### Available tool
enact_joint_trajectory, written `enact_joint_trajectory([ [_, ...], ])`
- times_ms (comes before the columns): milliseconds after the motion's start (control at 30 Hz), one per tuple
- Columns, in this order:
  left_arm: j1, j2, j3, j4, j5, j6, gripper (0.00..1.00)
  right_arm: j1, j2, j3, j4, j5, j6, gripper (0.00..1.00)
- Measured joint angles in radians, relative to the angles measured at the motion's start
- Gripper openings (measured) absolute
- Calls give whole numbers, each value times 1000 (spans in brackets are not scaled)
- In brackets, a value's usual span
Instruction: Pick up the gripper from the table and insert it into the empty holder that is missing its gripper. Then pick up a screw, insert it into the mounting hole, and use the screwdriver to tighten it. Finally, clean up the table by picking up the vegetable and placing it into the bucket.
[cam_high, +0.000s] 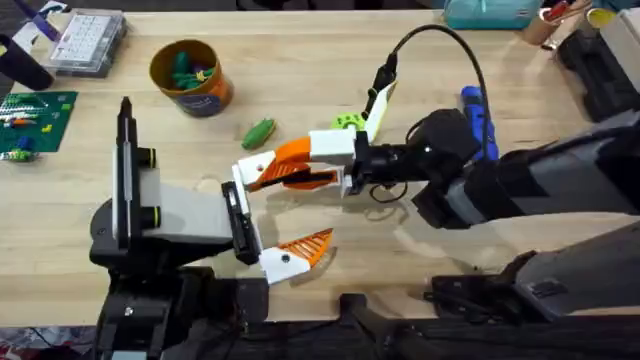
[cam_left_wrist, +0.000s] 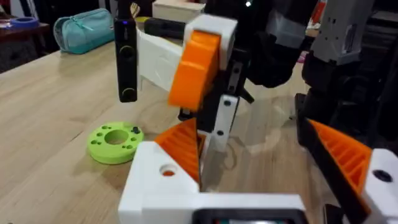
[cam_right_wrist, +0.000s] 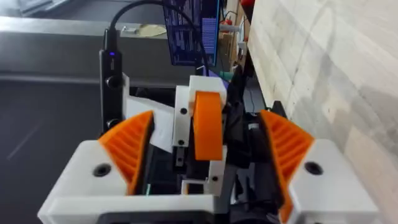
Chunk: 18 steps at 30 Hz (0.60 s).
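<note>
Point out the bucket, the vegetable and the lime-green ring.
bucket (cam_high: 205, 97), overhead view, label band on its side.
vegetable (cam_high: 259, 132), overhead view, body's middle.
lime-green ring (cam_left_wrist: 115, 143), left wrist view, top face.

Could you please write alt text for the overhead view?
Mid-table, the right gripper meets the left arm's tip, beside a green vegetable and lime ring. An orange bucket stands at the upper left.
</note>
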Motion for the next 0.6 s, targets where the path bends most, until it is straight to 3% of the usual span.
enact_joint_trajectory([
  [67, 0, 0, 0, 0, 0, 0, 986, -6, 0, 0, 2, -6, -2, 987],
  [300, 0, 0, 0, 0, 0, 0, 986, -80, 0, 0, 1, -71, -2, 995],
  [600, 0, 0, 0, 0, 0, 0, 986, -306, 0, 0, 10, -178, -2, 997],
])
